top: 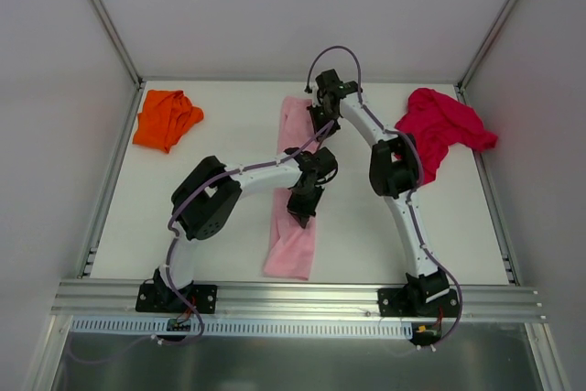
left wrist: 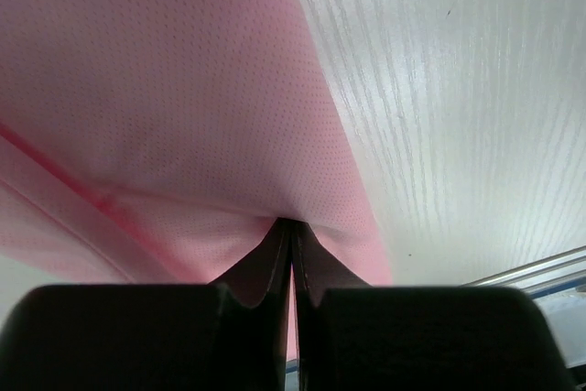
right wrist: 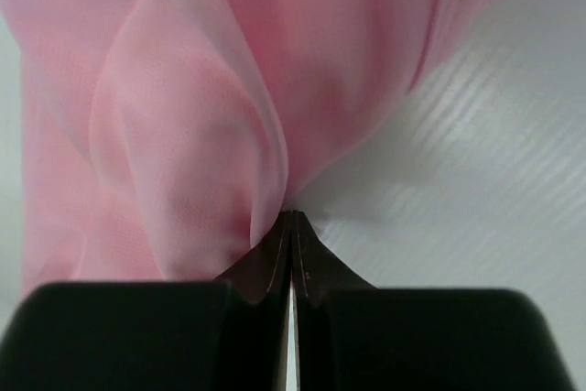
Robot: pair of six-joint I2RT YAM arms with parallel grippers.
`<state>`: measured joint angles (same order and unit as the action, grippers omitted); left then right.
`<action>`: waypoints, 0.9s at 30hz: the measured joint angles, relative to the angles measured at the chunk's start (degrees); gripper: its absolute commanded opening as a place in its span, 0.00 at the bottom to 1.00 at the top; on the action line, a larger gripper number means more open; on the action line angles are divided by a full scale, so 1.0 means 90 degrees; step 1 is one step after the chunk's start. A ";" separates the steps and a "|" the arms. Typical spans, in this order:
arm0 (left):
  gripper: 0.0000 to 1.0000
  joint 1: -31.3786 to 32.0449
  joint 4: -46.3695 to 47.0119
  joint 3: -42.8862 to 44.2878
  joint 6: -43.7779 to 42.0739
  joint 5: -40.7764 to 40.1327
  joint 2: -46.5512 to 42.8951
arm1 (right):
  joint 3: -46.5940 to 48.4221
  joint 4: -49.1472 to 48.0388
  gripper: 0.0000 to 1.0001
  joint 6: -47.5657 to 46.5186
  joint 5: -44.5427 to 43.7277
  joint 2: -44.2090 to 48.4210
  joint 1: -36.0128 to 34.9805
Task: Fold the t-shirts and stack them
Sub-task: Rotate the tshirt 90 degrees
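Observation:
The light pink t-shirt [top: 295,235] lies as a long narrow strip down the middle of the table. My left gripper [top: 302,211] is shut on its right edge near the strip's middle; the left wrist view shows the pink cloth [left wrist: 183,98] pinched at the fingertips [left wrist: 279,235]. My right gripper [top: 316,121] is shut on the strip's far end; the right wrist view shows bunched pink cloth [right wrist: 201,116] at its fingertips [right wrist: 298,226]. The bright orange t-shirt [top: 165,119] lies crumpled at the far left. The crimson red t-shirt [top: 442,127] lies crumpled at the far right.
White walls enclose the table on three sides. A metal rail [top: 293,298] runs along the near edge, carrying both arm bases. The right arm's elbow [top: 394,167] sits close to the red shirt. White table surface [left wrist: 458,89] shows right of the pink strip.

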<state>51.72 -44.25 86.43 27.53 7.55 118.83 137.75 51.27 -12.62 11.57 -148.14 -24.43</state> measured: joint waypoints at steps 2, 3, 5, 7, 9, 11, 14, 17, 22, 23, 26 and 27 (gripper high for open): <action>0.00 0.0012 0.0002 0.0000 -0.0007 0.0007 0.0000 | -0.0117 0.0019 0.01 -0.0041 -0.0202 0.0087 0.0002; 0.00 0.0012 0.0000 0.0000 -0.0007 0.0012 0.0000 | -0.0168 0.0022 0.01 -0.0061 -0.0355 0.0119 0.0007; 0.00 0.0010 0.0000 0.0000 -0.0012 0.0017 0.0000 | -0.0299 0.0019 0.01 -0.0095 -0.0714 0.0219 0.0017; 0.00 0.0012 0.0007 -0.0002 -0.0017 0.0015 0.0000 | -0.0595 0.0012 0.02 -0.0136 -0.1103 0.0449 0.0039; 0.00 0.0012 0.0024 -0.0015 -0.0024 0.0015 -0.0010 | -0.0903 0.0010 0.03 -0.0172 -0.1426 0.0765 0.0083; 0.00 0.0012 0.0046 -0.0015 -0.0044 0.0002 -0.0017 | -0.1139 0.0017 0.07 -0.0206 -0.1683 0.1134 0.0160; 0.00 0.0012 0.0117 -0.0015 -0.0087 -0.0143 -0.0056 | -0.1209 0.0019 0.27 -0.0233 -0.1892 0.1746 0.0352; 0.24 0.0010 0.0153 0.0061 -0.0170 -0.0486 -0.0136 | -0.1416 -0.0019 0.60 -0.0182 -0.1928 0.2759 0.0617; 0.54 -0.0007 0.0131 0.0372 -0.0180 -0.1134 -0.0313 | -0.2472 -0.0053 0.75 -0.0104 -0.1853 0.4787 0.0801; 0.55 -0.0027 0.0112 0.0372 -0.0168 -0.1265 -0.0389 | -0.2652 -0.0024 0.75 -0.0066 -0.1821 0.5119 0.0765; 0.56 -0.0158 0.0143 0.0287 -0.0102 -0.1552 -0.0644 | -0.3339 -0.0027 0.77 -0.0015 -0.1851 0.5848 0.0527; 0.56 -0.0245 0.0204 0.0151 -0.0075 -0.1576 -0.0780 | -0.3730 -0.0051 0.77 -0.0010 -0.1863 0.6084 0.0408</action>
<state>49.52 -42.41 87.79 26.85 -6.63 111.81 104.18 50.81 -12.71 -5.19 -93.38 -20.75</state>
